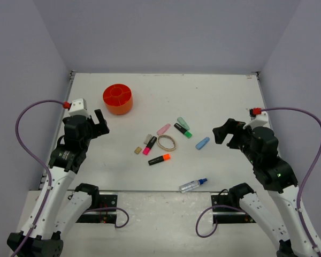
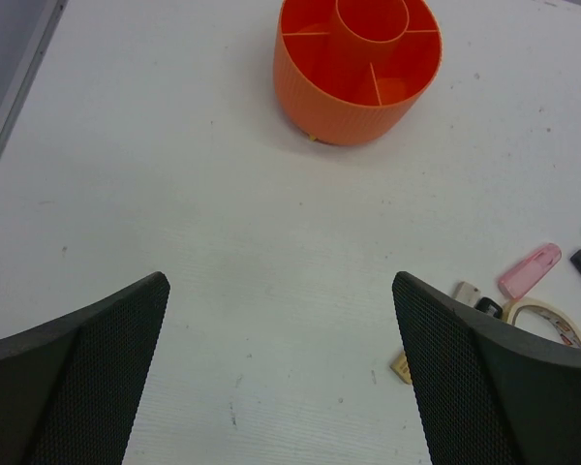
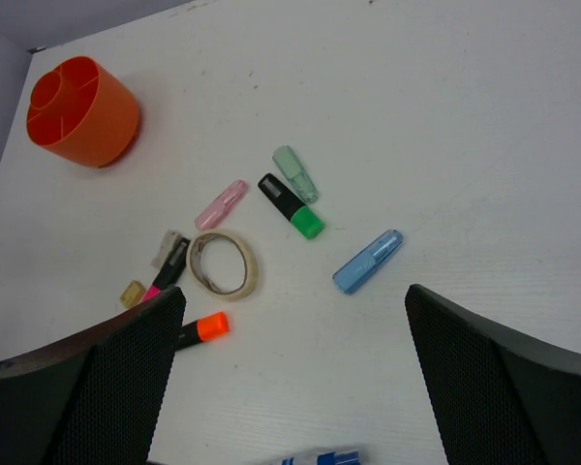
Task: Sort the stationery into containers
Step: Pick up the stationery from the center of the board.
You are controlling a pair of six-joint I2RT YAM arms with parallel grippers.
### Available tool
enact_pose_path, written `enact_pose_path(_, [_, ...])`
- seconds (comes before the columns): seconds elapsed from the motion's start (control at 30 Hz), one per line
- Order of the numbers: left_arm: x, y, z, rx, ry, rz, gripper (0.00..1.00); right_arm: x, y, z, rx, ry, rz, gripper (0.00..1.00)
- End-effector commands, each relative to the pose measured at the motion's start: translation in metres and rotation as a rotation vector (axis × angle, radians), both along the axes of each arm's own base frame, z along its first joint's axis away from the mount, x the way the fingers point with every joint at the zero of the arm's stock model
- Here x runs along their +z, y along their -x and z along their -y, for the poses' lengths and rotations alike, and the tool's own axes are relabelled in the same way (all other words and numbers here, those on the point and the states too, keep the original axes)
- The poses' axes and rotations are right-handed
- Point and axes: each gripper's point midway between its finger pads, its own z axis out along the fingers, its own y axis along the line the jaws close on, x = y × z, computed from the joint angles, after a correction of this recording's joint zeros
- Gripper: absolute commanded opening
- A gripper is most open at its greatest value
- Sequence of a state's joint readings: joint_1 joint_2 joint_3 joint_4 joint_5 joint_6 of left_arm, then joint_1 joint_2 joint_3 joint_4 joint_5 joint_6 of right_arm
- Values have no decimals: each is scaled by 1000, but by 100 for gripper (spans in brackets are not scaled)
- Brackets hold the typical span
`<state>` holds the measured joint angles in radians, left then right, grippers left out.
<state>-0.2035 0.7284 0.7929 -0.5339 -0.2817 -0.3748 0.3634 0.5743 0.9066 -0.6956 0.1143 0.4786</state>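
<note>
The round orange tub (image 1: 117, 99) with inner dividers stands at the back left; it shows in the left wrist view (image 2: 357, 64) and the right wrist view (image 3: 82, 111). Stationery lies mid-table: tan tape ring (image 1: 167, 142), pink piece (image 1: 163, 129), mint piece (image 1: 183, 123), green-ended highlighter (image 1: 183, 130), blue piece (image 1: 203, 143), pink-ended highlighter (image 1: 149, 145), orange-ended highlighter (image 1: 159, 159), two tiny blocks (image 1: 138, 151), blue-capped clear tube (image 1: 193, 185). My left gripper (image 1: 100, 122) is open and empty, left of the items. My right gripper (image 1: 223, 134) is open and empty, right of the blue piece (image 3: 367, 262).
Grey walls enclose the table on the left, back and right. The table's near edge (image 1: 160, 191) runs just below the clear tube, with both arm bases below it.
</note>
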Motion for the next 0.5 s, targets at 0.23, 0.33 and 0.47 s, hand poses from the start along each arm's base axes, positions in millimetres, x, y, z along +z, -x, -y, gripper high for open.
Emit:
enact_pose_path(0.23, [5,-2,-2,12,-2,21,100,11,14,1,10,-40,20,99])
enact_pose_path(0.33, [4,-3,-1,6,-2,17,100,11,17,3,0,-46,22,99])
enact_pose_path(0.47, [3,-3,1,-2,-1,14,100,5,17,3,-7,-37,-19,99])
